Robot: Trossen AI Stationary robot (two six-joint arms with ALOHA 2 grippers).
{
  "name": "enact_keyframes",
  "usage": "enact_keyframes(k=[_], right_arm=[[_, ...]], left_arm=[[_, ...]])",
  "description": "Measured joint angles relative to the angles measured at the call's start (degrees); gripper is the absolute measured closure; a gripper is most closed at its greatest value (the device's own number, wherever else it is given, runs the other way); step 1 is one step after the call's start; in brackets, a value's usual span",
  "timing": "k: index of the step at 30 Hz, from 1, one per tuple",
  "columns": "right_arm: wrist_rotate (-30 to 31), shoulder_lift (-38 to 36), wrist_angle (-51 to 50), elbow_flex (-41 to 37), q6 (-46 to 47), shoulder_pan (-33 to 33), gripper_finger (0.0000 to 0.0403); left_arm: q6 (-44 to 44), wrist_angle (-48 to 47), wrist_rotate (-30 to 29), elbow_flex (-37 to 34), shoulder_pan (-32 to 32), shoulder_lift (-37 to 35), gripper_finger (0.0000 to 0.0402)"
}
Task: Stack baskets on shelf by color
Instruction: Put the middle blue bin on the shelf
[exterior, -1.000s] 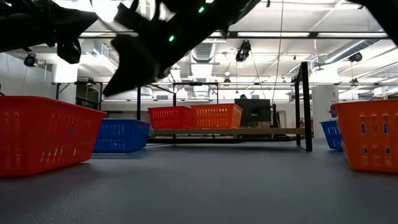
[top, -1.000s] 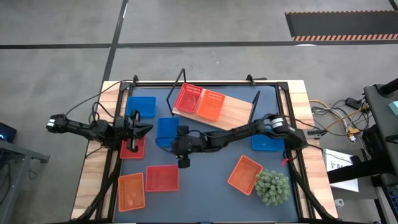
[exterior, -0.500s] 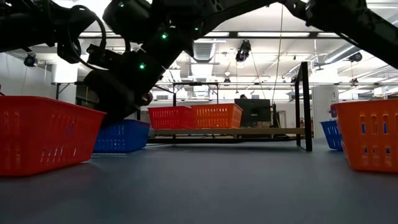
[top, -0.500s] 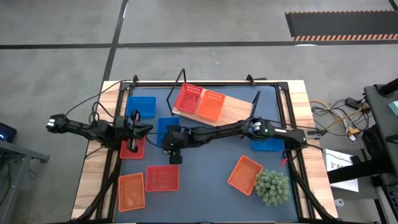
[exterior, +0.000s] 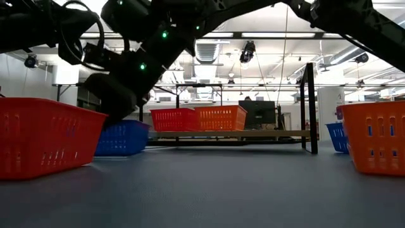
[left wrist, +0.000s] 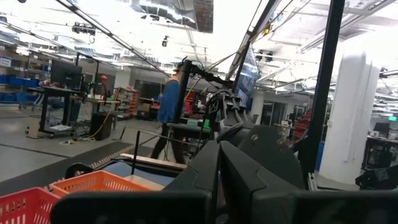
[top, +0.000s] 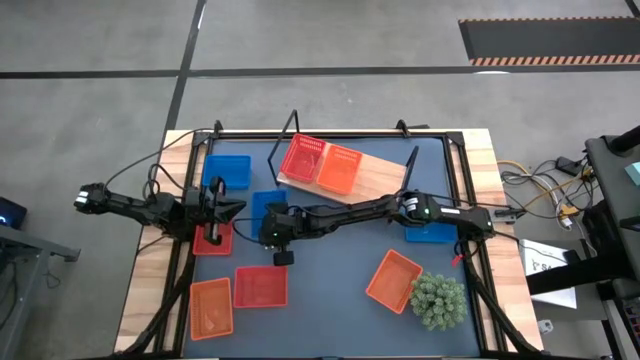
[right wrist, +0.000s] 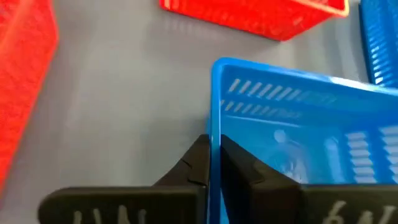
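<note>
A blue basket (top: pixel 268 205) sits on the dark table left of centre, also seen in the low view (exterior: pixel 123 138). My right gripper (right wrist: pixel 212 163) reaches across from the right and is shut on its near wall. The wooden shelf (top: pixel 375 182) lies at the far middle with a red basket (top: pixel 302 158) and an orange basket (top: pixel 340 168) side by side on it. My left gripper (top: pixel 232 208) waits shut at the left edge, above another red basket (top: pixel 213 238). My right gripper pinches the blue basket's near wall (right wrist: pixel 216 127) between its two fingers, one finger (right wrist: pixel 239 171) inside the basket and one outside. The fingers come slanting down from the table's right and point along the wall. In the low view the basket's bottom looks to rest on the table.
More baskets lie loose on the table: blue (top: pixel 226 170) at the far left, red (top: pixel 261 287) and orange (top: pixel 211 307) at the near left, orange (top: pixel 393 281) at the near right, blue (top: pixel 432 232) under my right arm. A green spiky plant (top: pixel 437 300) stands near right.
My right gripper has gone toward the table's left edge and down, tipping further downward, from above bare table beside the blue basket onto that basket's near wall. The basket has stayed in place.
</note>
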Motion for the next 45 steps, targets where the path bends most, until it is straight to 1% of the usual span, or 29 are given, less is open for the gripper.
enact_keyframes(k=[5, 10, 16, 21, 30, 33, 35, 38, 41, 45], right_arm=[[-0.02, -1.66, -0.52, 0.00, -0.80, 1.39, 0.0391], [0.53, -4.58, -4.82, 0.00, -0.90, 3.13, 0.0392], [7.40, -8.70, -12.40, 0.00, -1.15, 5.54, 0.0392], [9.81, -12.70, -19.12, 0.00, 0.46, 6.76, 0.0392], [16.90, -18.28, -30.39, -0.41, 6.36, 6.96, 0.0392], [18.44, -19.97, -33.68, -1.25, 8.02, 6.96, 0.0392], [18.56, -21.44, -34.06, -3.08, 9.31, 6.96, 0.0392], [18.69, -24.91, -33.17, -8.24, 11.38, 6.98, 0.0392], [20.80, -29.65, -32.45, -15.15, 14.85, 7.24, 0.0392], [22.57, -37.22, -28.71, -25.93, 19.34, 7.35, 0.0392]], left_arm=[[-0.02, 0.01, 0.00, -0.01, -0.02, -0.02, 0.0402], [-0.07, 0.01, 0.00, 0.00, -0.01, -0.09, 0.0402], [-0.07, 0.06, 0.00, 0.00, -0.01, -0.15, 0.0402], [-0.09, 0.29, 0.07, 0.00, 0.00, -0.11, 0.0402], [-0.11, 0.30, 0.31, -0.01, -0.01, -0.09, 0.0402], [-0.11, 0.24, 0.46, 0.00, 0.00, -0.02, 0.0402], [-0.11, 0.07, 0.48, -0.02, -0.02, -0.05, 0.0402], [-0.11, 0.10, 0.49, -0.01, -0.02, -0.09, 0.0402], [-0.11, 0.07, 0.49, 0.00, -0.02, -0.06, 0.0402], [-0.11, 0.07, 0.50, -0.02, -0.02, -0.04, 0.0402]])
